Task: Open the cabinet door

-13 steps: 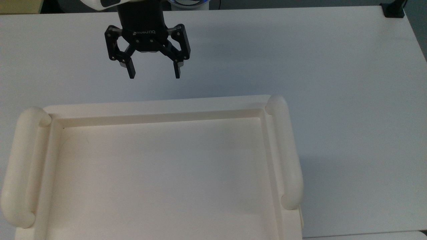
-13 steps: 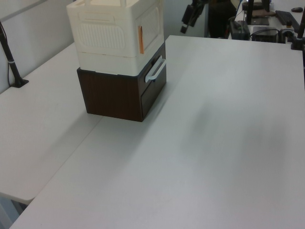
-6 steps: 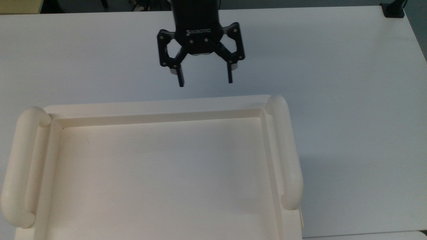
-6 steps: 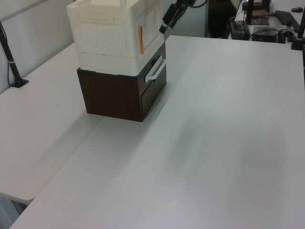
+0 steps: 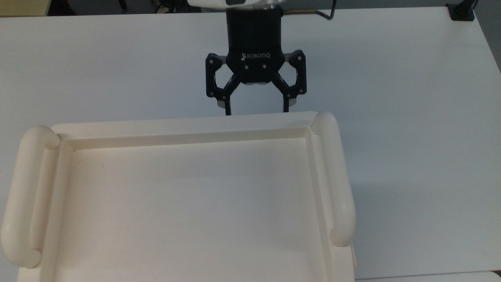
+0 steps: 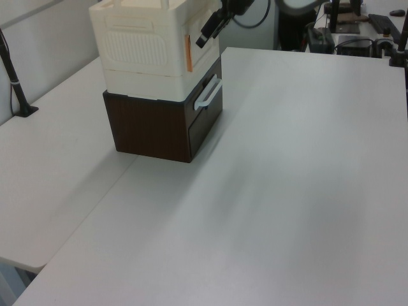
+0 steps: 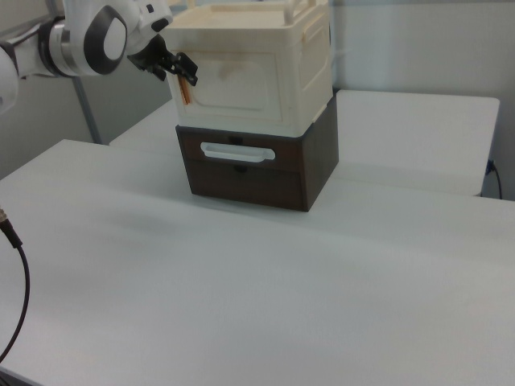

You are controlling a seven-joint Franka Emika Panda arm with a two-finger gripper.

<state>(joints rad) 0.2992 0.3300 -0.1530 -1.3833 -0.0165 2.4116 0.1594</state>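
Jaws spread, gripper (image 5: 256, 111) at cabinet door (image 7: 233, 87) edge. Door likely light, stiff, hinged; grasp slim orange handle (image 6: 188, 53), pull outward.

The cabinet (image 7: 249, 80) is showing cream all over, its cabinet door (image 7: 233, 87) plain cream with what appears to be an orange strip (image 6: 188, 53) at one edge. The base (image 7: 257, 165) beneath is showing dark brown with a white handle (image 7: 237, 152). The gripper (image 5: 256, 107) is looking black against the white table (image 5: 411, 98).
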